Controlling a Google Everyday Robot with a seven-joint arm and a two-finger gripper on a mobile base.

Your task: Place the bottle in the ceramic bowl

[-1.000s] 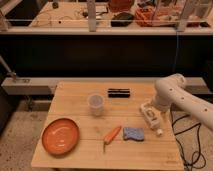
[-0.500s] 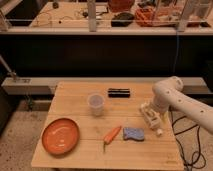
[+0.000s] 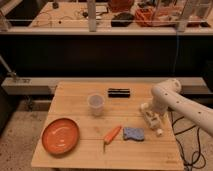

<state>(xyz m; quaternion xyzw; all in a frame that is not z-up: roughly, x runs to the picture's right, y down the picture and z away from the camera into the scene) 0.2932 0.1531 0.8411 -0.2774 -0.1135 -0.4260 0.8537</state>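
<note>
The pincer [image 3: 152, 118] hangs over the bottle [image 3: 155, 125] near the counter's [image 3: 75, 92] right edge; it is open and empty. Centre on the body, clench, then carry to the ceramic bowl [image 3: 60, 136] at the front-left corner.

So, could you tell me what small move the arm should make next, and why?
Probably close on and lift the bottle: the gripper sits over it at the table's right edge, while the orange bowl waits far left.
</note>
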